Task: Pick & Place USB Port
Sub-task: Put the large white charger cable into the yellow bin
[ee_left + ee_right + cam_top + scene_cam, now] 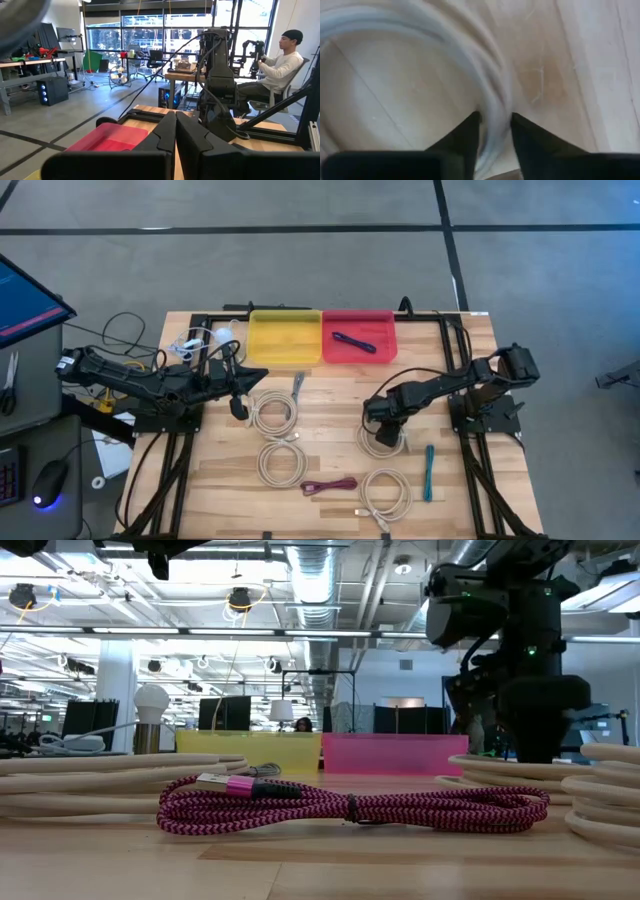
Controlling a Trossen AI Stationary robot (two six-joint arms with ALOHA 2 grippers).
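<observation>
My right gripper [384, 430] points down at the table's right middle, on a white coiled cable [380, 442]. In the right wrist view its fingers [470, 131] stand on either side of the coil's strands [492, 112]. My left gripper [238, 406] is shut and hovers at the left, above the table, beside another white coil [272, 413]. More white coils [280, 461] [385, 493], a magenta cable [330, 485], a teal cable [428, 472] and a grey cable [297, 386] lie flat on the wood. A purple cable [353, 341] lies in the red bin [385, 320]. My right gripper pinches the white coil's outer strands [496, 102] between its two fingers, coming from above and pointing down. The fingers lie across the strands, several of them in the gap. The coil lies flat on the table.
The yellow bin [285, 315] and the red bin stand side by side at the far edge. In the low view the magenta cable [350, 808] lies in front, with white coils [90, 785] on both sides. A seated person [272, 65] shows beyond the table.
</observation>
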